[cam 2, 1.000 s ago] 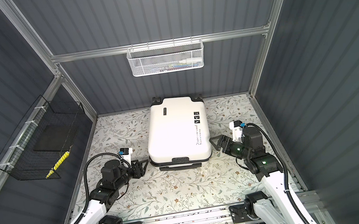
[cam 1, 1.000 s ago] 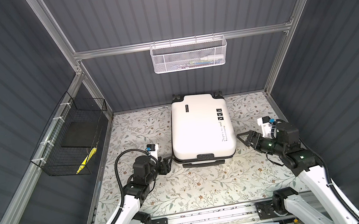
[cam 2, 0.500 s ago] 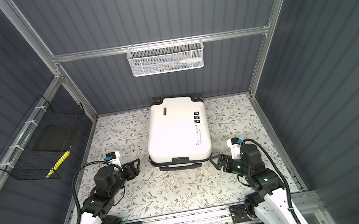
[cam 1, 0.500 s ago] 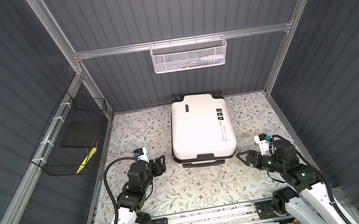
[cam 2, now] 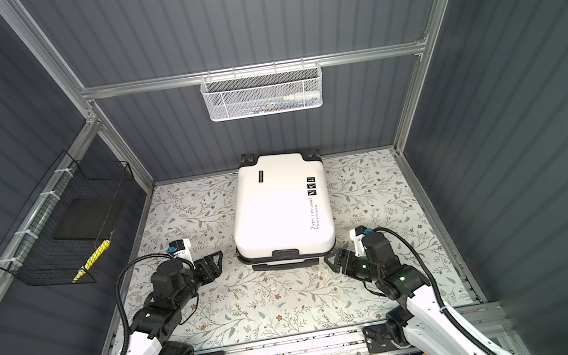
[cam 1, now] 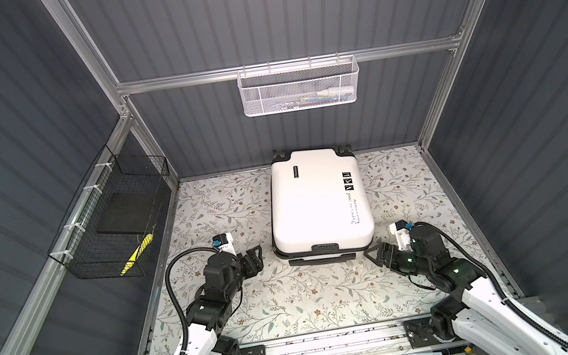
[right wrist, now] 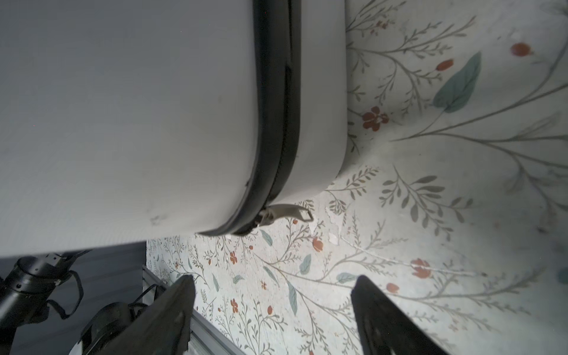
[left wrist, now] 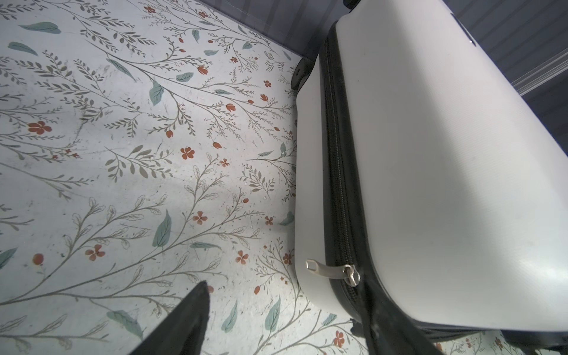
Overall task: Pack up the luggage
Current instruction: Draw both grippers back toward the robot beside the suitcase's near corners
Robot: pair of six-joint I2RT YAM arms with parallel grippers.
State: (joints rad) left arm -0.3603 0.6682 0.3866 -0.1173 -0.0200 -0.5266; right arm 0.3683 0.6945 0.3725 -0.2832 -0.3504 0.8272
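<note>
Nearest, poised low over the surface (cam 1: 292, 298) with left claw (cam 1: 254, 260) and right claw (cam 1: 376, 254), both spread apart, empty. Just beyond, between them, facing the closed luggage (cam 1: 317, 200): flat, long axis running away toward the back wall (cam 1: 306, 133), handle (cam 1: 320, 259) closest. Seemingly nearer on the right, zipper pull (right wrist: 289, 212) straight ahead.

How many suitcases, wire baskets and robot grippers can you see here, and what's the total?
Suitcases: 1, the white luggage.
Wire baskets: 2, a white mesh basket on the back wall and a black wire basket on the left wall.
Grippers: 2, the left gripper and the right gripper.
Total: 5.
</note>
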